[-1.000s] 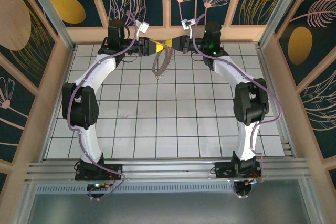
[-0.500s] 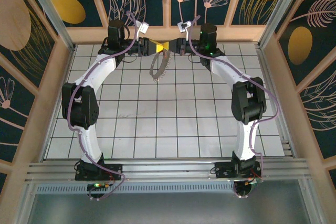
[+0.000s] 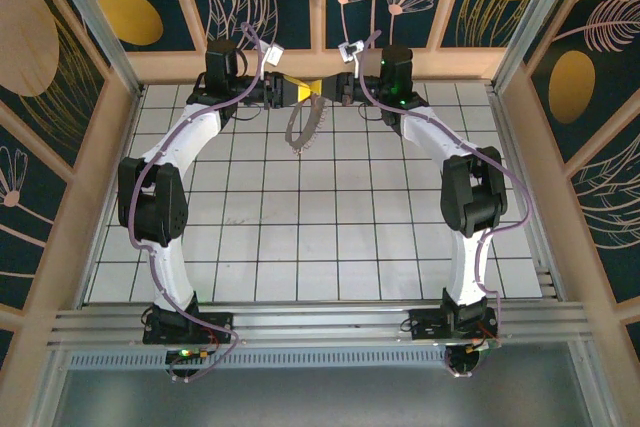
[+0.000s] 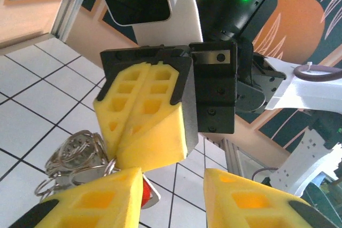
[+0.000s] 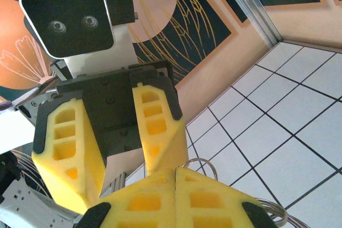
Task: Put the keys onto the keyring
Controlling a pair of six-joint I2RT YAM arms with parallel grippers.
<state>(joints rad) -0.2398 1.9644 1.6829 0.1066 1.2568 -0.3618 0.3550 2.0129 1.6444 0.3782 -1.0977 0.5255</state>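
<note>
— Where is the keyring?
— The keyring [image 3: 291, 132] dangles from the right hand [image 4: 125, 148], above the bench [image 3: 300, 237]. That hand is clenched, its yellow pads pressed flat together on the ring's top end.
— And the key?
— The key [image 4: 145, 195], with its red head, sits just under the right hand's tips.
— The left hand?
— The left hand [image 4: 172, 188] faces the right hand tip to tip. It is released, with its pads standing apart, and the key is just beside one of them.

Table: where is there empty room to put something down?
Bare tiles on the table between the left arm and right arm, down to the near rail. Crowded by the back wall, where the left gripper and right gripper meet above the keyring.
</note>
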